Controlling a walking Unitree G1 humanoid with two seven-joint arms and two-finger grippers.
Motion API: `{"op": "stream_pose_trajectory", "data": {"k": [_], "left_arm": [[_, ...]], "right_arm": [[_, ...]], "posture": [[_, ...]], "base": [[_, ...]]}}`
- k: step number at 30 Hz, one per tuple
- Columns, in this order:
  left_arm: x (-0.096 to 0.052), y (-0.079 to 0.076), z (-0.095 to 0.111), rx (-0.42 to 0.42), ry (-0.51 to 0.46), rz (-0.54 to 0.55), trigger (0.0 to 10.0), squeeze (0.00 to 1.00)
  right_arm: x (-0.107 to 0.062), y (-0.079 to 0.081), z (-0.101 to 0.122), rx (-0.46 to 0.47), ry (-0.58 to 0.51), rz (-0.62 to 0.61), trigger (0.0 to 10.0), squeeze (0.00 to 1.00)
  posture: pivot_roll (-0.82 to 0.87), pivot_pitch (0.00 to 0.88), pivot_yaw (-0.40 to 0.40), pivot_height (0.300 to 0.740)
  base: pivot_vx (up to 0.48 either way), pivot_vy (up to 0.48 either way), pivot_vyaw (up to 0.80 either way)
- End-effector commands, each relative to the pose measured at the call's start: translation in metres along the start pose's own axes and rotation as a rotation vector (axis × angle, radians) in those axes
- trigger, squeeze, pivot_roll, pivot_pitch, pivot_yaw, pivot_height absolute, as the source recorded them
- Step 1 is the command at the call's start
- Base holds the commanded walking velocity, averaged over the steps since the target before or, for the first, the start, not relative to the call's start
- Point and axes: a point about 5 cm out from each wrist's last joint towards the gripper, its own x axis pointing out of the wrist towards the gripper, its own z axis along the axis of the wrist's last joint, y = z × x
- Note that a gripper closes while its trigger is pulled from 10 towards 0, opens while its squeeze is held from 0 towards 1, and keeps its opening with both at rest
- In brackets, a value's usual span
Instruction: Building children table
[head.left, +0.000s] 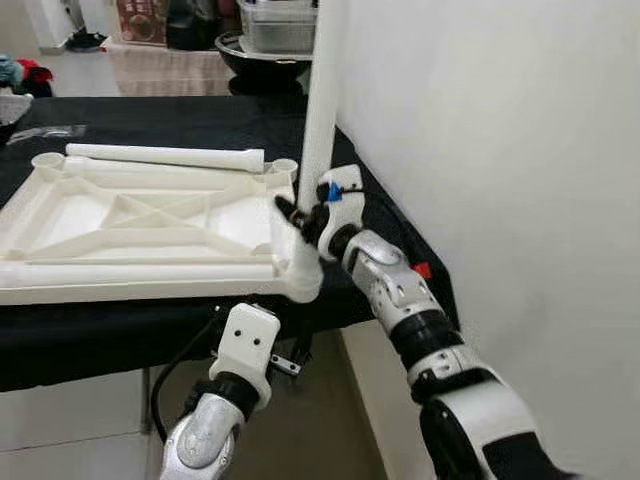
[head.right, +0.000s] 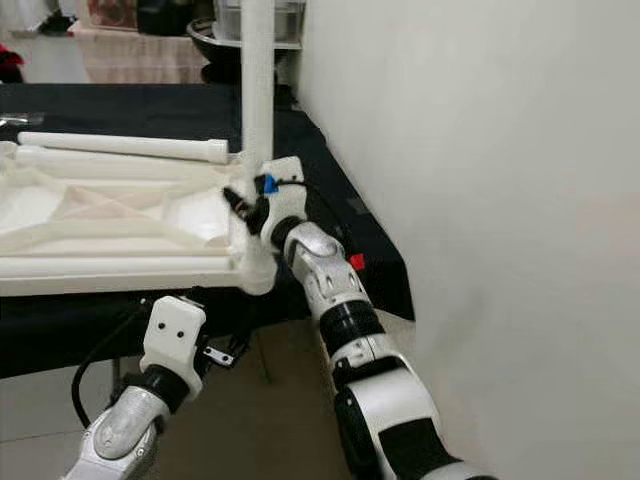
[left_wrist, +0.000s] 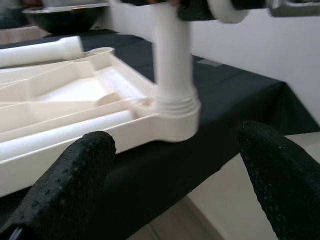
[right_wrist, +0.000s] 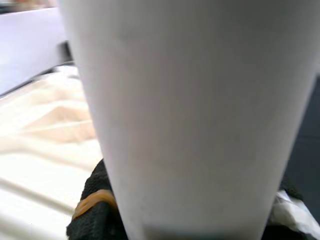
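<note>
- Black cloth covers the bench (head.left: 150, 115); on it we see the white plastic tabletop (head.left: 140, 225) lying upside down, ribbed underside up, reaching to the bench's near edge.
- One white leg (head.left: 322, 110) stands upright in the tabletop's near right corner socket (head.left: 305, 280). A ridged collar at the foot of the leg meets the socket rim in the left wrist view, so we judge it is partly or fully seated; which, we cannot tell.
- Three more legs lie on the tabletop: two loose legs (head.left: 165, 156) along its far edge, another leg (head.left: 140, 272) along the near edge.
- Right end effector (head.left: 305, 218) is clamped on the upright leg low down, just above the socket.
- Left end effector (left_wrist: 180, 170) hangs spread wide and empty below the bench edge, near that corner.
- Step in hand, as we judge it: fitting the first leg.
- Next move calls for twisting or pressing the leg home while keeping it vertical, then releasing and fetching a loose leg.
</note>
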Motion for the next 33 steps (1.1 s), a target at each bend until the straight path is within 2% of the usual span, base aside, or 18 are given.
{"op": "stream_pose_trajectory", "data": {"k": [1,2,4,9,12,13,14,18,19,20,22,23,24,26,28,29,30,33], "left_arm": [[0.0,-0.002,-0.002,-0.005,0.008,-0.006,10.0,0.0],[0.0,-0.003,-0.002,-0.005,0.008,-0.008,10.0,0.0],[0.0,-0.003,-0.002,-0.005,0.008,-0.008,10.0,0.0],[0.001,-0.004,-0.002,-0.006,0.007,-0.007,10.0,0.0],[0.001,-0.004,-0.003,-0.007,0.007,-0.006,10.0,0.0],[0.001,-0.004,-0.003,-0.006,0.008,-0.007,10.0,0.0],[0.001,-0.004,-0.003,-0.007,0.008,-0.007,10.0,0.0],[0.001,-0.004,-0.003,-0.007,0.008,-0.007,10.0,0.0],[0.001,-0.004,-0.003,-0.007,0.008,-0.007,10.0,0.0],[0.0,-0.004,-0.003,-0.008,0.009,-0.008,10.0,0.0],[0.0,-0.004,-0.003,-0.008,0.009,-0.008,10.0,0.0],[0.0,-0.004,-0.003,-0.008,0.01,-0.007,10.0,0.0],[0.0,-0.004,-0.003,-0.008,0.01,-0.007,10.0,0.0],[0.0,-0.004,-0.003,-0.009,0.009,-0.006,10.0,0.0],[0.0,-0.004,-0.003,-0.008,0.01,-0.008,10.0,0.0],[0.0,-0.004,-0.003,-0.008,0.01,-0.008,10.0,0.0],[0.0,-0.004,-0.003,-0.008,0.01,-0.008,10.0,0.0],[0.0,-0.004,-0.002,-0.01,0.007,-0.01,10.0,0.0]], "right_arm": [[-0.003,-0.015,-0.014,0.017,0.08,-0.109,0.0,0.0],[-0.005,-0.021,-0.014,0.017,0.085,-0.203,0.0,0.0],[-0.005,-0.021,-0.014,0.017,0.085,-0.203,0.0,0.0],[-0.012,-0.028,-0.019,0.027,0.096,-0.501,0.0,0.0],[-0.014,-0.028,-0.022,0.028,0.098,-0.543,0.0,0.0],[-0.014,-0.026,-0.022,0.023,0.093,-0.554,2.1,0.0],[-0.014,-0.024,-0.022,0.038,0.089,-0.554,10.0,0.0],[-0.012,-0.018,-0.02,0.054,0.069,-0.514,10.0,0.0],[-0.01,-0.013,-0.018,0.077,0.047,-0.476,10.0,0.0],[-0.008,-0.007,-0.015,0.09,0.021,-0.437,10.0,1.0],[-0.008,-0.004,-0.012,0.081,-0.003,-0.42,10.0,1.0],[-0.007,-0.001,-0.009,0.082,-0.027,-0.389,10.0,0.95],[-0.006,0.003,-0.007,0.102,-0.039,-0.343,10.0,0.0],[-0.005,0.009,-0.005,0.13,-0.045,-0.301,10.0,0.0],[-0.003,0.02,-0.001,0.119,-0.073,-0.157,10.0,0.0],[-0.003,0.02,-0.001,0.119,-0.073,-0.157,10.0,0.0],[-0.003,0.027,-0.002,0.126,-0.068,-0.046,10.0,0.0],[-0.007,0.034,-0.008,0.098,-0.04,0.198,10.0,0.0]], "posture": [[0.07,0.065,-0.128,0.74],[0.07,0.066,-0.129,0.74],[0.07,0.066,-0.129,0.74],[0.07,0.07,-0.131,0.74],[0.07,0.07,-0.131,0.74],[0.07,0.072,-0.13,0.74],[0.07,0.072,-0.13,0.74],[0.07,0.071,-0.129,0.74],[0.07,0.072,-0.128,0.74],[0.07,0.073,-0.126,0.74],[0.07,0.073,-0.128,0.74],[0.07,0.073,-0.128,0.74],[0.07,0.077,-0.13,0.74],[0.07,0.077,-0.13,0.74],[0.07,0.076,-0.129,0.74],[0.07,0.076,-0.129,0.74],[0.07,0.076,-0.129,0.74],[0.07,0.075,-0.131,0.74]], "base": [[0.0,0.0,0.0],[0.0,0.0,0.0],[0.0,0.0,0.0],[0.0,0.0,0.0],[0.0,0.0,0.0],[0.0,0.0,0.0],[0.0,0.0,0.0],[0.0,0.0,0.0],[0.0,0.0,0.0],[0.0,0.0,0.0],[0.0,0.0,0.0],[0.0,0.0,0.0],[0.0,0.0,0.0],[0.0,0.0,0.0],[0.0,0.0,0.0],[0.0,0.0,0.0],[0.0,0.0,0.0],[0.0,0.0,0.0]]}}
